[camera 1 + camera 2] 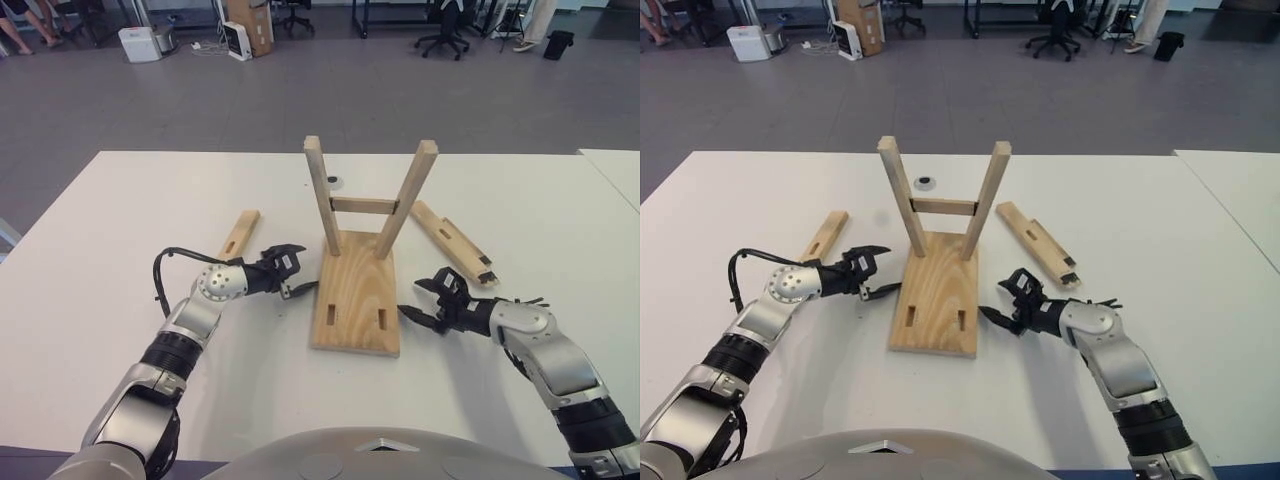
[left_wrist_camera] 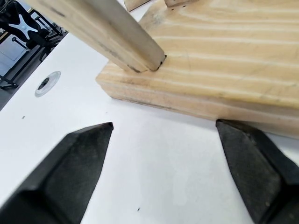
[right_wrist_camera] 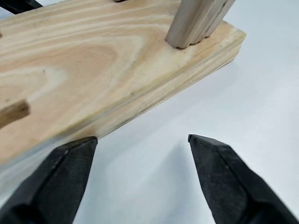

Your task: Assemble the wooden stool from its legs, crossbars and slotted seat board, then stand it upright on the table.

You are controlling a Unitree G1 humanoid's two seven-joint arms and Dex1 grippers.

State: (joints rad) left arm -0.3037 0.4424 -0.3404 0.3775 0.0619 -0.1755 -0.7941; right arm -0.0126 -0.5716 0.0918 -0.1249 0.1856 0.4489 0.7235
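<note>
Seat board [image 1: 355, 295] bearing 2 legs [image 1: 322, 195], left claw [image 1: 308, 268] and right claw [image 1: 410, 297] released, apparently untouching

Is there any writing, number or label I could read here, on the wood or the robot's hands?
No readable text.
The seat board, standing legs and loose legs: bare wood.
The left gripper and right gripper: no legible marks.
Cardboard box behind: any print too small to read.

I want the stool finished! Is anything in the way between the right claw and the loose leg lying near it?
No, nothing visible. The right claw is open beside the seat board. The loose leg lies flat just beyond it, with only bare table between them.
</note>
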